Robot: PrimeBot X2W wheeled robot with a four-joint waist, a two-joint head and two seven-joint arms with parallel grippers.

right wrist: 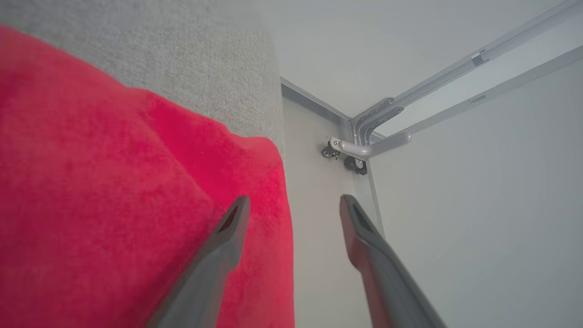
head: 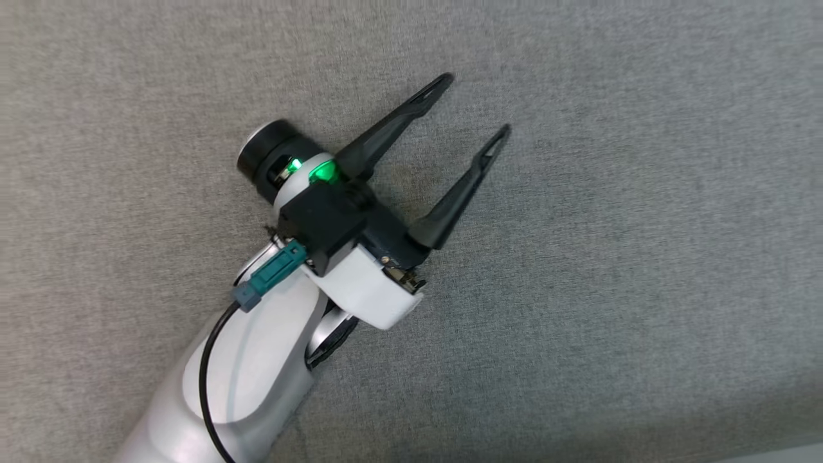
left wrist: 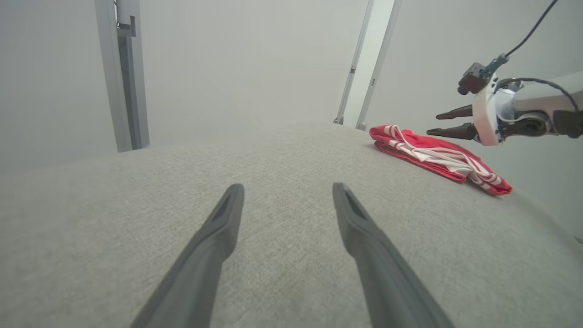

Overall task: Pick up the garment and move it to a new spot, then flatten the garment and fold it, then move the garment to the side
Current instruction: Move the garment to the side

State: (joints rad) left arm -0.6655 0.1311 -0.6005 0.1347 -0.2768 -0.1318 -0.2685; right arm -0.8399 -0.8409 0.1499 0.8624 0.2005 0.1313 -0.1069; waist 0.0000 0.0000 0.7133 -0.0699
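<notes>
Grey fabric surface (head: 643, 257); red garment (left wrist: 437, 155) at its edge; pale walls (left wrist: 250, 59).

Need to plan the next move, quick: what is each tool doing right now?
Left tool: open, holding nothing.
Right tool: open, holding nothing; the red garment lies close by it.

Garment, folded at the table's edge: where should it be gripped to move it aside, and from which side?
Probably the layered edge of the garment along the table rim, approached from beyond that rim by the open right gripper. The flat folded stack offers no raised part, and one finger could likely slip under there.
</notes>
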